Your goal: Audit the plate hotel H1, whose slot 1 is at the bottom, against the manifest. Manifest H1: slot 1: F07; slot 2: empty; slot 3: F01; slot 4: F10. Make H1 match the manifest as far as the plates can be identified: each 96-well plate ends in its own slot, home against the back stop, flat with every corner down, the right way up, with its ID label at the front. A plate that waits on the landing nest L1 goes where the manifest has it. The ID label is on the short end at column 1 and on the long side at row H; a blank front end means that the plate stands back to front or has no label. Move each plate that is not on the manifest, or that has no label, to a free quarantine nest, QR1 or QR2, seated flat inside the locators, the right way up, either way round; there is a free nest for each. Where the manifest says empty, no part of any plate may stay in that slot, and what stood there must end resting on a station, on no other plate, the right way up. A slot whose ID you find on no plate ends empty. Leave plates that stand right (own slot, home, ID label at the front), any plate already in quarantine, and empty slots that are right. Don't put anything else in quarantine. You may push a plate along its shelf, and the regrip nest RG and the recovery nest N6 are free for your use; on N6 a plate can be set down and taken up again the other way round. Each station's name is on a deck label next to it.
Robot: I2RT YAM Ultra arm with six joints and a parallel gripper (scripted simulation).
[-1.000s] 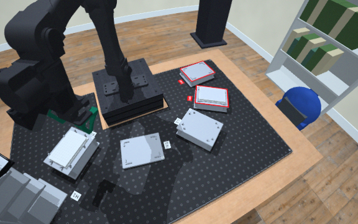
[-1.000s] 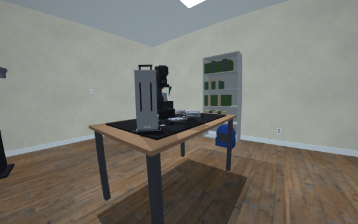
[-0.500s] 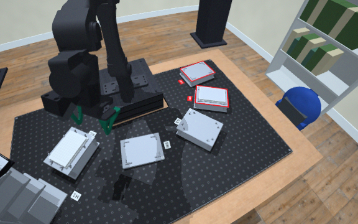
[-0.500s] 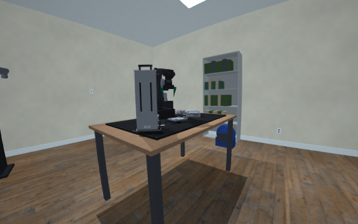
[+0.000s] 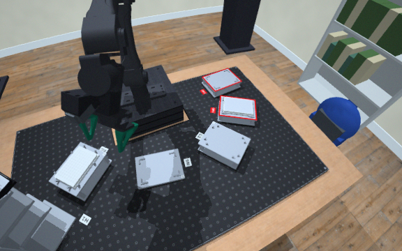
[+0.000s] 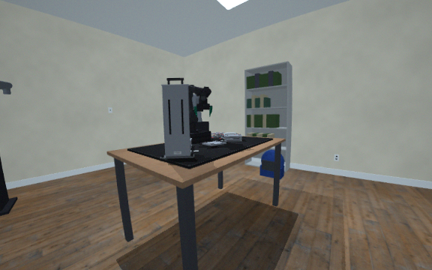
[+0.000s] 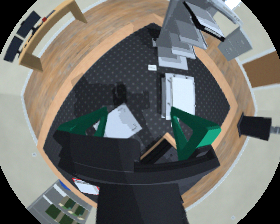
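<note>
My gripper (image 5: 107, 134) has green fingers, stands open and empty, and hangs high above the deck near the arm's base; it also shows in the wrist view (image 7: 143, 125) and in the exterior view (image 6: 205, 109). Below and to its left a white 96-well plate (image 5: 77, 169) lies on a raised grey nest; it shows in the wrist view too (image 7: 177, 92). The plate hotel H1 (image 5: 12, 213) stands at the near left corner by its deck label (image 5: 85, 219). Its slots are seen only from above, and its solid side faces the exterior view (image 6: 178, 120). No plate IDs are readable.
A flat grey nest (image 5: 159, 168) lies mid-deck, empty. A raised grey block nest (image 5: 224, 143) stands to its right, empty. Two red-edged nests stand at the back right: the far one (image 5: 221, 81) is empty, the near one (image 5: 237, 109) holds a white plate. The arm's black base (image 5: 155, 101) is behind.
</note>
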